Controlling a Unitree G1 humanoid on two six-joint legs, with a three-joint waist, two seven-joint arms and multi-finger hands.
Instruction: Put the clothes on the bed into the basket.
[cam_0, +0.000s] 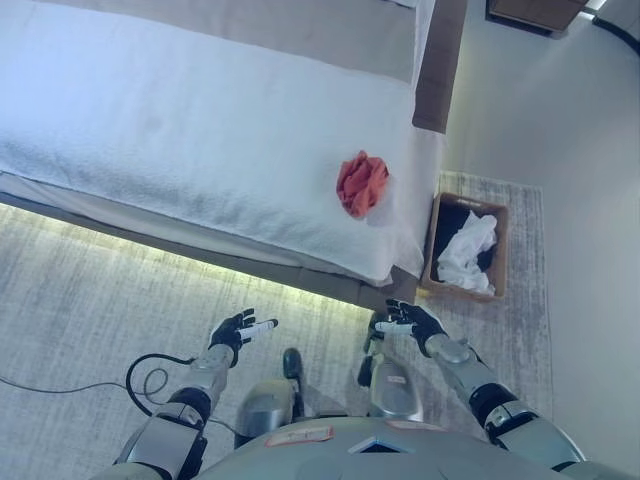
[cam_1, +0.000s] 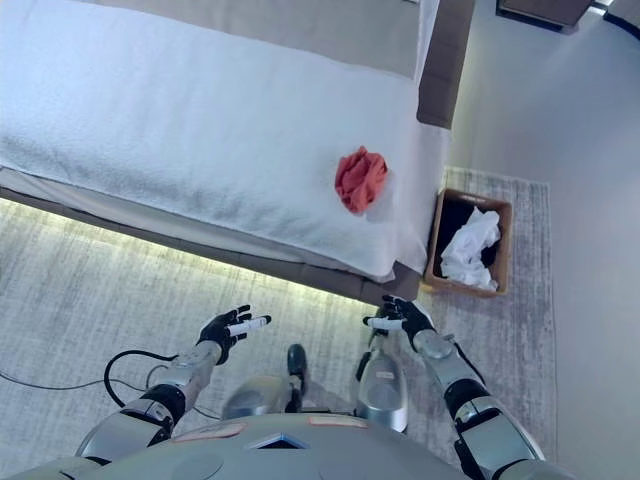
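A crumpled red garment (cam_0: 361, 183) lies on the white bed (cam_0: 180, 130) near its right corner. A brown basket (cam_0: 491, 262) stands on the floor to the right of the bed, with a white garment (cam_0: 468, 251) inside. My left hand (cam_0: 238, 330) is open and empty, held over the carpet below the bed's edge. My right hand (cam_0: 410, 321) is open and empty too, near the bed's corner, left of and below the basket. Both hands are well short of the red garment.
A lit strip runs under the bed's edge (cam_0: 150, 245). A grey rug (cam_0: 520, 320) lies under the basket. Bare floor lies to the right. The brown bed frame runs along the bed's right side.
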